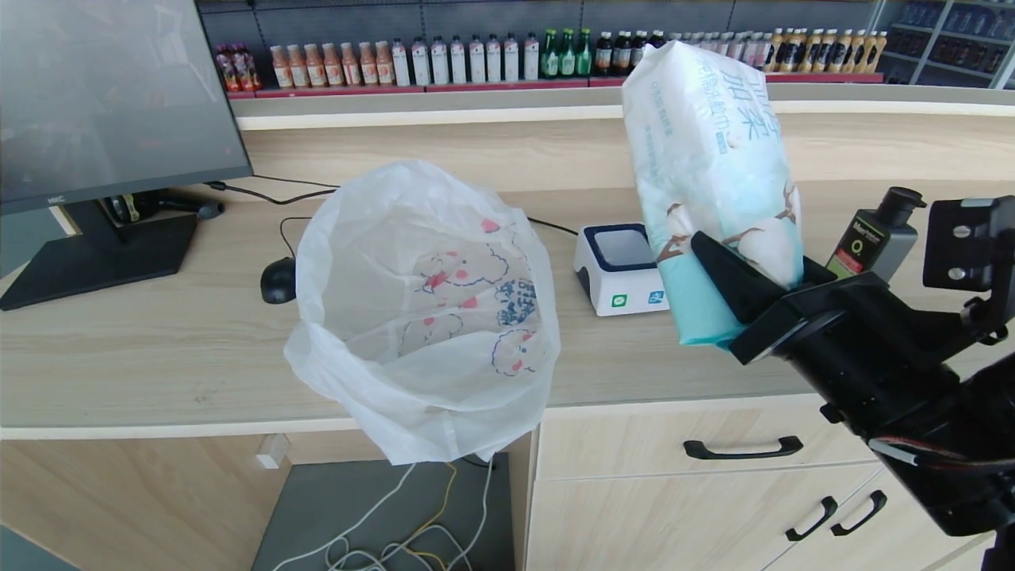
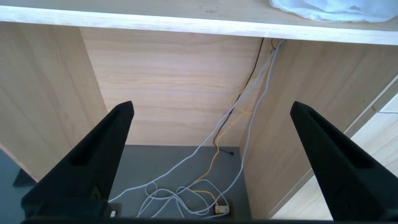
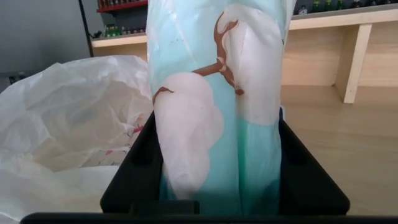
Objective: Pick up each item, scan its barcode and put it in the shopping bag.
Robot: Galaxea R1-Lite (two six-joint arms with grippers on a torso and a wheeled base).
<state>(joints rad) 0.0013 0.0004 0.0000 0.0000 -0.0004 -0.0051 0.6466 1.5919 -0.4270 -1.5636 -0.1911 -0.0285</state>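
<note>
Tissue pack [image 1: 714,159] is clenched in my right pincer [image 1: 749,285], gripped near its lower end and standing tall and tilted above the counter [image 1: 158,349], just right of the scanner [image 1: 620,270]. A dark bottle [image 1: 872,238] waits beyond my wrist. Further left the shopping bag [image 1: 428,309] gapes, its slack front sagging over the counter edge. My left pincer [image 2: 211,109] hangs spread and empty in front of the counter, facing loose cables [image 2: 186,193]. I judge the pack top-heavy — it could pivot in my grip on the swing. A low pass might clip the scanner, and a careless drop could collapse the soft rim or drag the bag off the edge.
</note>
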